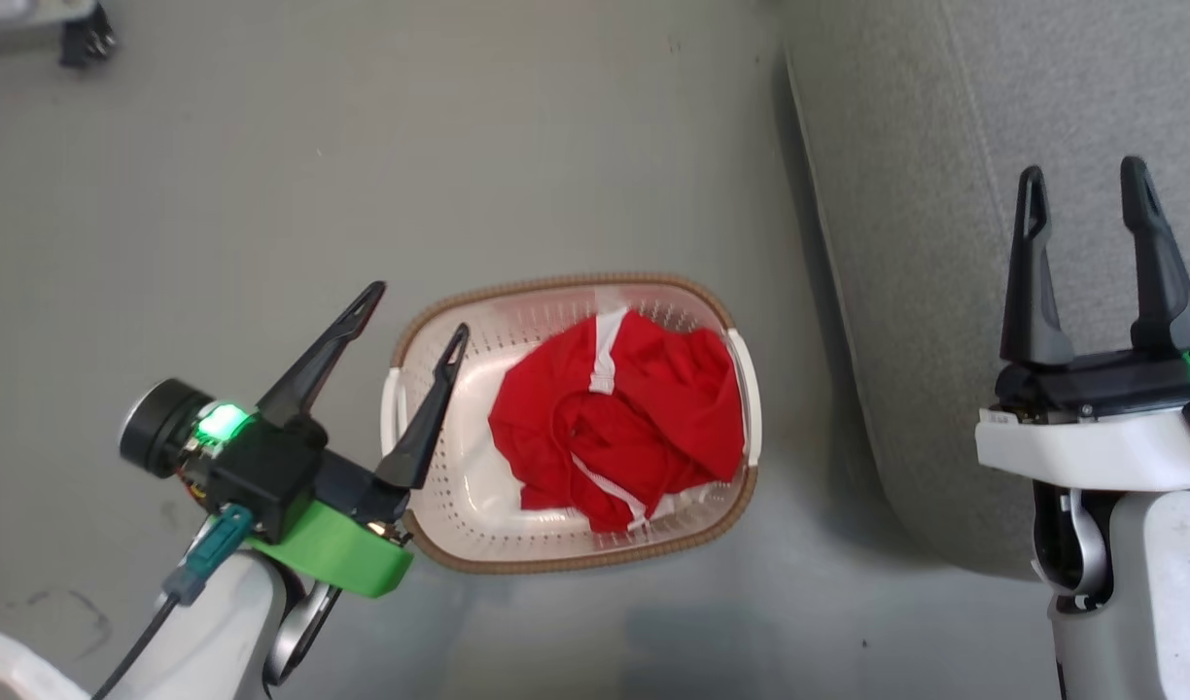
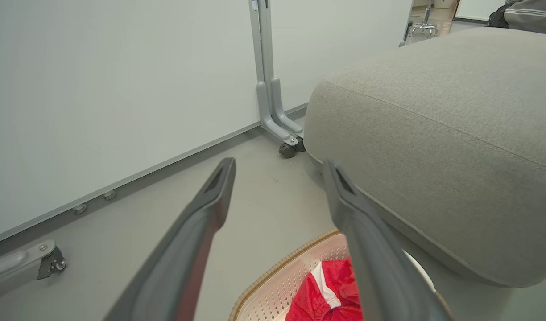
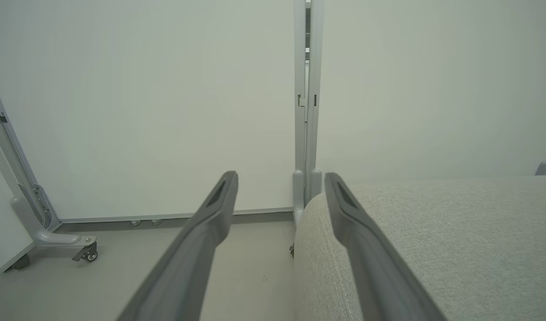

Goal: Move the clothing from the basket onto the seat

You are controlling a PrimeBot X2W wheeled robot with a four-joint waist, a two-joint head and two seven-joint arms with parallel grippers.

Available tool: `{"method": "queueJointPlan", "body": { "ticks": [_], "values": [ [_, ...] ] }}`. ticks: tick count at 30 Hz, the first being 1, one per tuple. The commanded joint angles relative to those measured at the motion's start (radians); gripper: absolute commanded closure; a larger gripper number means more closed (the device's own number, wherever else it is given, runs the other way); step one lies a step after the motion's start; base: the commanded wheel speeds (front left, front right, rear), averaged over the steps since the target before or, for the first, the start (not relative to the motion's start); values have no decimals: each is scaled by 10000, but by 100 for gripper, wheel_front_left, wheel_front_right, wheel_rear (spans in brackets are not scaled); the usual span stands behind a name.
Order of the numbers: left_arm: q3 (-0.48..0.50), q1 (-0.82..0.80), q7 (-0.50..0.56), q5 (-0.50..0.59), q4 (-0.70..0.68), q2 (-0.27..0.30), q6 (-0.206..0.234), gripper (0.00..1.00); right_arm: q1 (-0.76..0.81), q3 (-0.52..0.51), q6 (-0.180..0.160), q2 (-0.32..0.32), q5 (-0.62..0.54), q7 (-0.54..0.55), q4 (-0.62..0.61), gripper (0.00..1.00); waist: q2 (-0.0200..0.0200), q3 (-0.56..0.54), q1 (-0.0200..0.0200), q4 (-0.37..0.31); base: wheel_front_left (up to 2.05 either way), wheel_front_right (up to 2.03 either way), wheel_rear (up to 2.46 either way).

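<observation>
Down on the floor [image 1: 264, 146] beside the seat [image 1: 945, 292], clothing [image 1: 624, 428] lies bunched in the basket [image 1: 459, 506] just right of the left gripper [image 1: 417, 309], wide open and empty, so left arm's nearer; right gripper [image 1: 1082, 170], likewise open and empty, hovers over the seat.

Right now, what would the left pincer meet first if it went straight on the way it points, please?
Probably the floor beside the seat, short of the partition's caster; the left pincer looks to clear the basket. Depth is unclear.
</observation>
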Motion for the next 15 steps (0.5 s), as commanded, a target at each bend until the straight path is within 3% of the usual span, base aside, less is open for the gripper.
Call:
{"method": "queueJointPlan", "body": {
  "ticks": [1, 7, 15],
  "values": [
    [-326, -420, -4, -118, 123, 232, -33, 0, -268, -12, 1, -24, -48, -32, -151, 0, 0, 1672, -4, -534, 0, 0, 0],
    [-2657, -1938, -5, -81, 981, 1073, -33, 0, -663, -197, 1, -24, 142, -32, -566, 0, 0, 2953, -4, -803, 0, 0, 0],
    [-4449, -3655, -5, -138, 2164, 1558, -33, 0, -892, -307, 1, -18, 479, -32, -1066, 0, 0, 4233, -4, -1196, 0, 0, 0]
  ]
}}
